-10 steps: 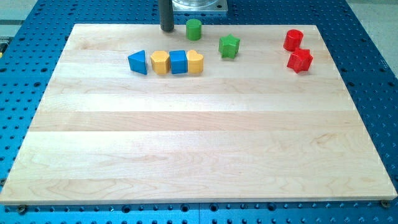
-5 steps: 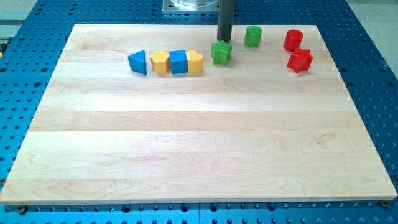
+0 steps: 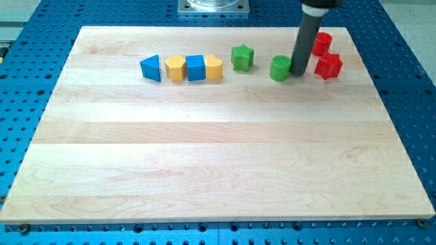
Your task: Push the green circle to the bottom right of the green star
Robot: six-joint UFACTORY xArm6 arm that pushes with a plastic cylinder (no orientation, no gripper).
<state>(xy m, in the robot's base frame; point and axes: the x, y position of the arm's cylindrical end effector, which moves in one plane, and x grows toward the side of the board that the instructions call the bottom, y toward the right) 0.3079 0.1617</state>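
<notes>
single view | high, angled down | whole board (image 3: 218, 170) in frame

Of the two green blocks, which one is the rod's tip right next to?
The green circle: my tip sits right at its right edge in the view. The green star lies farther to the view's left, beside the yellow heart.

Lab: blue perforated bench (image 3: 409, 102), wooden board (image 3: 218, 156).

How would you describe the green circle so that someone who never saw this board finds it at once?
Look along the board near the view's top, right of the middle. The green circle stands between the green star and my tip, right beside the tip. It is the only round green block.
</notes>
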